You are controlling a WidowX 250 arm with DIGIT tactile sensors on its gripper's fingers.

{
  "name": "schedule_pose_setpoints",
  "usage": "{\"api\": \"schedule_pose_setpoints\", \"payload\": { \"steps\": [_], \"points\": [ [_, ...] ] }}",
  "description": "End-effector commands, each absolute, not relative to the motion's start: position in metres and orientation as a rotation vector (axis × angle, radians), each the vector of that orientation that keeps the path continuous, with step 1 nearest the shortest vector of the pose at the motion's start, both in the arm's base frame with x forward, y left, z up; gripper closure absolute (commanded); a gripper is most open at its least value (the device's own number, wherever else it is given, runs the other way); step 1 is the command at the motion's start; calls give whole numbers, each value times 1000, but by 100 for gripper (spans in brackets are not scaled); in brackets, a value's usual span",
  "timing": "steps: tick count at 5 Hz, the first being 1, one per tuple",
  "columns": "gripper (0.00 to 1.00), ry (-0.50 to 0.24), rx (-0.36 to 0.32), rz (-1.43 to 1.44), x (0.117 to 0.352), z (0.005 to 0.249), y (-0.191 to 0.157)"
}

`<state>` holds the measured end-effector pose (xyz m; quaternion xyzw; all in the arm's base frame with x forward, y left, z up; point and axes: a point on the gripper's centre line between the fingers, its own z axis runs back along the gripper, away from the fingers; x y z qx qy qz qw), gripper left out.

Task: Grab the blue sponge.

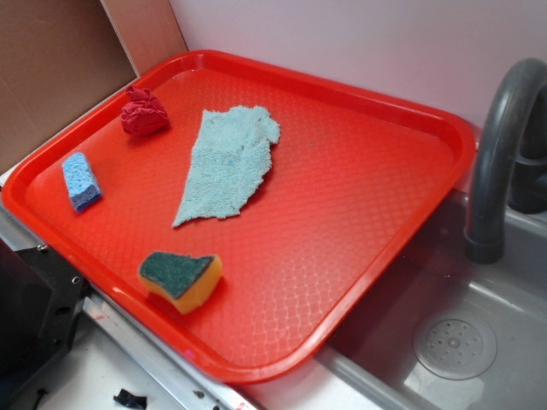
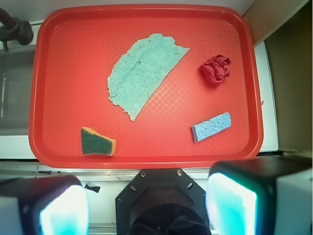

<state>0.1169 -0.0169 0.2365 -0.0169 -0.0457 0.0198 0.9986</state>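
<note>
Hanging above the near edge of the red tray (image 2: 146, 159), the gripper (image 2: 146, 205) looks straight down in the wrist view, its two fingers (image 2: 63, 208) spread wide at the bottom corners of that picture with nothing between them. The fingers sit outside the tray's rim, well apart from everything on it, and the arm itself does not show in the exterior view. The blue sponge (image 2: 211, 127) lies flat on the tray, near the right-hand finger's side in the wrist view and close to the tray's rim; in the exterior view it rests by the left edge (image 1: 81, 181). A crumpled red cloth (image 2: 215, 69) sits beyond it, apart from it. A pale cloth (image 2: 144, 73) lies spread flat near the tray's middle. A yellow sponge (image 2: 98, 142) with a dark green top rests near the rim, toward the left finger's side. A grey sink (image 1: 479, 342) with a dark faucet (image 1: 500, 145) lies beside the tray.
</note>
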Motion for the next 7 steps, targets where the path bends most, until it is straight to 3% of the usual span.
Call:
{"api": "schedule_pose_setpoints", "payload": {
  "steps": [1,2,3,5,7],
  "points": [
    [0,-91,-34,40,117,236,-17],
    [0,-161,-72,289,120,220,-1],
    [0,-207,-55,537,130,191,15],
    [0,-208,41,1031,135,110,72],
    [0,-232,-2,1121,144,51,104]
  ]
}}
